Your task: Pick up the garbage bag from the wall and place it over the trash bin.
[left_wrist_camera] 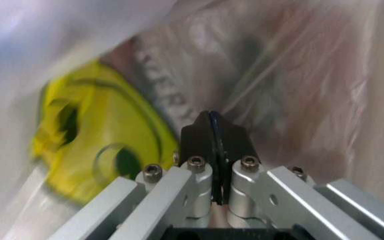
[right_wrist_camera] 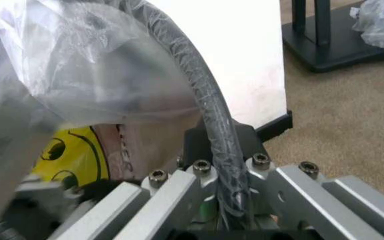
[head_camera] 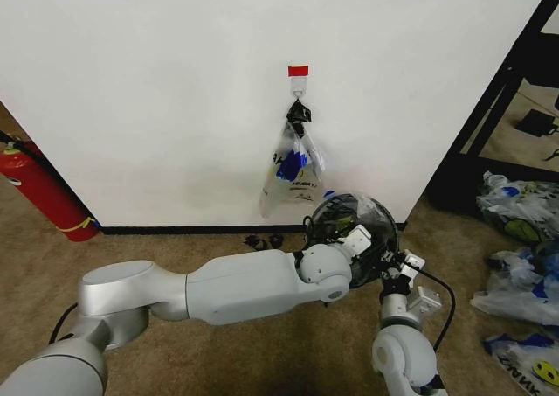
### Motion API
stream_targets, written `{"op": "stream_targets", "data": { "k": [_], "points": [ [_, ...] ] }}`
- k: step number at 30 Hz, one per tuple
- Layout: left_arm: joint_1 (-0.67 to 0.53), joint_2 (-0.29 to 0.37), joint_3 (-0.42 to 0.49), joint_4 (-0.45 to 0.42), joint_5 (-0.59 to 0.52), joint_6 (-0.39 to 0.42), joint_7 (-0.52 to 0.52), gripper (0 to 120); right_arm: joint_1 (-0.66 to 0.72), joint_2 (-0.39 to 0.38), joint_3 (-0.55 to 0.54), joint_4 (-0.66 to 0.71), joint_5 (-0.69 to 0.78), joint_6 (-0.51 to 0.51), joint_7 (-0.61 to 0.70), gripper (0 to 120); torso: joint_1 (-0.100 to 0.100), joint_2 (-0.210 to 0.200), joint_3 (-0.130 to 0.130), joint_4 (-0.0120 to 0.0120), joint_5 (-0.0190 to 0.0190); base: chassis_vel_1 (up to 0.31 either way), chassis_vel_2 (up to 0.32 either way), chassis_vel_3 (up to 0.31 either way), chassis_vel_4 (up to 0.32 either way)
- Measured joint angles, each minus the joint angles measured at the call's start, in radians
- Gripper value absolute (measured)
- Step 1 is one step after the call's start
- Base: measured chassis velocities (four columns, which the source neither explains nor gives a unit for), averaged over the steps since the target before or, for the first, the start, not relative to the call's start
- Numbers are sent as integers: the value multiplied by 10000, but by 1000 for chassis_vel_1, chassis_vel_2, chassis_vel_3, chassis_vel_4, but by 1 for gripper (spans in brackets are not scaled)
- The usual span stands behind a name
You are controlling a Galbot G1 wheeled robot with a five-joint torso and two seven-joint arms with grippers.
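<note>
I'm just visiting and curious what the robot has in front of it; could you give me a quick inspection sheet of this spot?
Surface: brown carpet floor in front of the white wall.
Job's things: garbage bag draped over the black trash bin by the wall.
Clutter: bundle of bags hanging on the wall hook; loose bags on the floor to the right; small black bits by the baseboard.
Grippers: left hand shut, bag film around it; right hand shut at the film-covered bin rim.
Cables: black cable looping beside the right arm.
Surroundings: fire extinguisher at left, black frame at right.
</note>
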Motion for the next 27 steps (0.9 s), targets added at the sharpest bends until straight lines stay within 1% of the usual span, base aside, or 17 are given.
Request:
{"op": "stream_targets", "data": {
  "k": [3, 6, 12, 17, 22, 27],
  "points": [
    [-35, -145, 41, 141, -12, 15, 10, 0, -12, -37, -19, 1, -29, 1, -17, 0, 0, 0, 0, -1, -1, 0, 0, 0, 0],
    [-98, -485, 91, 547, -58, 21, 29, 0, -69, -115, -27, 77, -14, 29, -46, 0, 0, 0, 0, -3, -1, 0, 0, 0, 0],
    [-62, -822, 29, 1119, -104, -72, 82, 0, -181, -248, 29, 138, 38, 121, -119, 0, 0, 0, 0, 0, -1, 0, 0, 0, 0],
    [88, -1061, -31, 1320, -118, -65, 59, 0, -196, -285, 40, 125, 73, 217, -162, 0, 0, 0, 0, -2, -2, 0, 0, 0, 0],
    [136, -1354, -73, 1735, -112, -53, 76, 0, -200, -250, 0, 228, 153, 223, -201, 0, 0, 0, 0, 0, -2, 0, 0, 0, 0],
    [166, -1414, -158, 1796, -234, -53, 87, 0, -255, -237, -1, 239, 264, 219, -204, 0, 0, 0, 0, -1, -2, 0, 0, 0, 0]
  ]
}}
